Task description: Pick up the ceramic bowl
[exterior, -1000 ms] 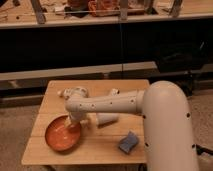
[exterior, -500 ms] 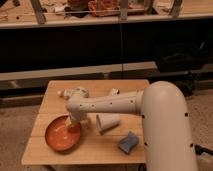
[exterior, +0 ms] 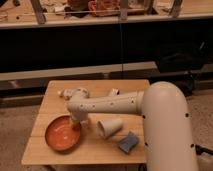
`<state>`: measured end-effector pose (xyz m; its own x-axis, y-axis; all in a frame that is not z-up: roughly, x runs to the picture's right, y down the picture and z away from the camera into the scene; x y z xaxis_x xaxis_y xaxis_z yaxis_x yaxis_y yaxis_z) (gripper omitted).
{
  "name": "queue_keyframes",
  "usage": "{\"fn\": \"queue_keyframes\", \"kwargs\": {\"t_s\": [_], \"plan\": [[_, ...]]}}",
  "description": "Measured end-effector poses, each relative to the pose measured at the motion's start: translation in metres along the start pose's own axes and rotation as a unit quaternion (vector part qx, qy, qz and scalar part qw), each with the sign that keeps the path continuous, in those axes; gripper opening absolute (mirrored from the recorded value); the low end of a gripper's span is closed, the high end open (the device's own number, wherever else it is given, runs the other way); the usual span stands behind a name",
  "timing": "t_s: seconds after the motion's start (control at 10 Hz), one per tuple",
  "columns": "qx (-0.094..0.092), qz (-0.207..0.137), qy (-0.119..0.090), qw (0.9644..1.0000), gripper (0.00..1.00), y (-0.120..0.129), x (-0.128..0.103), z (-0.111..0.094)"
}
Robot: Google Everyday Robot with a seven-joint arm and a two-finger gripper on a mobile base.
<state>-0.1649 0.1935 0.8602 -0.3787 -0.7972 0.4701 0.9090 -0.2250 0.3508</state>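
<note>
**Op A:** What's changed on your feed?

**Op B:** Very little. Over the last second my arm [exterior: 112, 102] holds nearly the same pose, stretched left across the table [exterior: 92, 150]. The gripper [exterior: 75, 124] has stayed down at the right rim of the bowl [exterior: 63, 133], which hasn't shifted from the front-left of the table. I read that as settling for the grasp, not lifting yet.

**Op A:** Jaws?

**Op B:** About half open and closing, but I can't confirm contact with the rim.

**Op A:** Anything in the way?

**Op B:** A cup [exterior: 110, 127] lies on its side just right of the bowl, under my arm. A blue sponge [exterior: 128, 142] sits near the front edge. Neither touches the bowl, but the cup is close enough that a sideways lift could knock it.
</note>
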Motion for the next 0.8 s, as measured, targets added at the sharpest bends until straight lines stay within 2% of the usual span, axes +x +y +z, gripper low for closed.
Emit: {"fn": "queue_keyframes", "kwargs": {"t_s": [0.2, 0.4, 0.6, 0.8], "plan": [[0.002, 0.001, 0.001, 1.0, 0.17, -0.001, 0.0, -0.001], [0.003, 0.001, -0.002, 1.0, 0.03, -0.004, -0.002, -0.002], [-0.004, -0.003, 0.001, 1.0, 0.02, -0.001, 0.0, -0.006], [-0.011, -0.001, 0.004, 0.9999, 0.02, 0.003, 0.004, -0.025]]}}
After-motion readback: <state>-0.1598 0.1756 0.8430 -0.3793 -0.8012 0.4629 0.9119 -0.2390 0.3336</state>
